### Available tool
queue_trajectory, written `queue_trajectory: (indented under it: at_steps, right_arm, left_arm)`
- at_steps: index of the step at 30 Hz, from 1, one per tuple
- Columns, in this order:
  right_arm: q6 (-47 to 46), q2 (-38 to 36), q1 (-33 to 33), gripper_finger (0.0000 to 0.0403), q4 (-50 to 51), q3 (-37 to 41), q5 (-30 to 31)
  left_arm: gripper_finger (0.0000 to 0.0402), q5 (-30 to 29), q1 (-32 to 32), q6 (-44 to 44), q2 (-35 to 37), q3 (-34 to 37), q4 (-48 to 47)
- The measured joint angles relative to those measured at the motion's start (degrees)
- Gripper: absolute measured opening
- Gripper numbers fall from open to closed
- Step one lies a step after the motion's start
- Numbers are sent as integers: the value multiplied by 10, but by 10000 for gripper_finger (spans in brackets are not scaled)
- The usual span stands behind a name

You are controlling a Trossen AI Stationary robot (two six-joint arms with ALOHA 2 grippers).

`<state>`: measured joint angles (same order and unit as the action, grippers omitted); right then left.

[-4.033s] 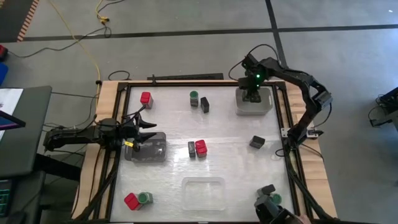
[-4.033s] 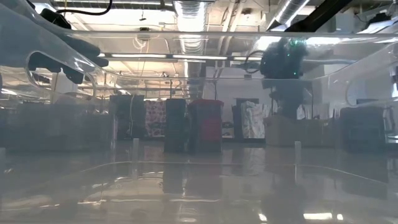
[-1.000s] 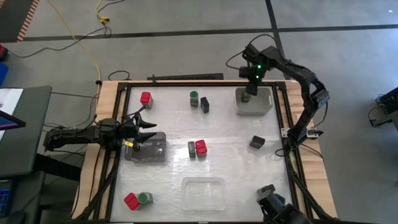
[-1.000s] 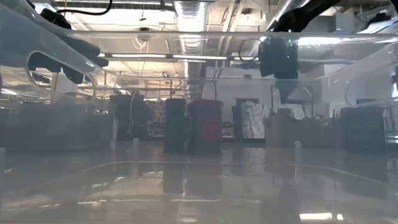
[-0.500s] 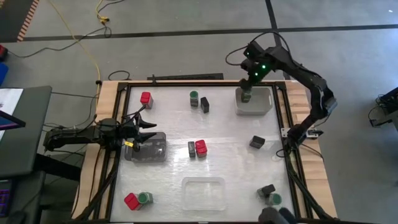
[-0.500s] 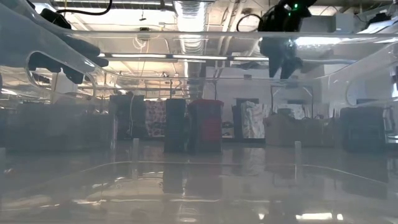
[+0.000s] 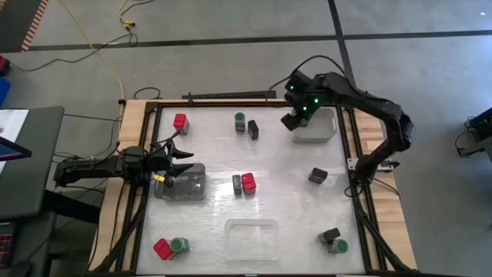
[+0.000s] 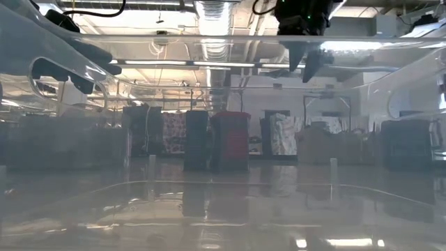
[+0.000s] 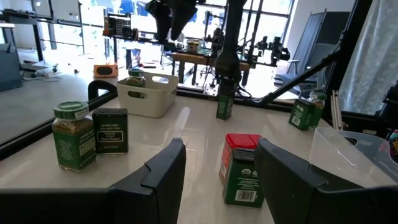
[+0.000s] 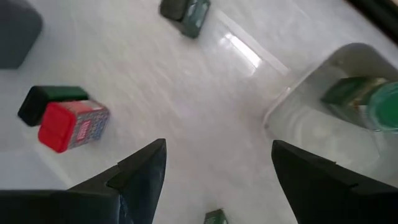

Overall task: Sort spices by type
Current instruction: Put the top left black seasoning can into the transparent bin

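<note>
Bright overhead light, strong glare
You see ceiling lamps mirrored across the glossy table (image 7: 284,177); motion blur smears the right wrist view above it.

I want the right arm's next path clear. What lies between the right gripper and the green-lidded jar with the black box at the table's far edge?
Only bare table separates the right gripper from the green-lidded jar and black box, seen in the high view.

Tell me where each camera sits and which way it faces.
High view: overhead, looking down on the table and both arms.
Low view: tabletop height, facing the room; right tool hangs above.
Left wrist: looks across the table past open left tool.
Right wrist: looks down past open right tool.
Shared: the white bin.
</note>
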<state>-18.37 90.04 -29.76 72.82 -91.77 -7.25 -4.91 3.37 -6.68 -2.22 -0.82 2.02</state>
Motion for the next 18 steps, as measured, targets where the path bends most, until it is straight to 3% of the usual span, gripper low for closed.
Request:
queue_trajectory:
  at_steps: [9,18]
  right_arm:
    - [5,0,58,317,-9,0,1]
    - [-7,0,121,317,-86,9,3]
  left_arm:
    - [183,0,0,0,0,0,0]
    - [183,0,0,0,0,0,0]
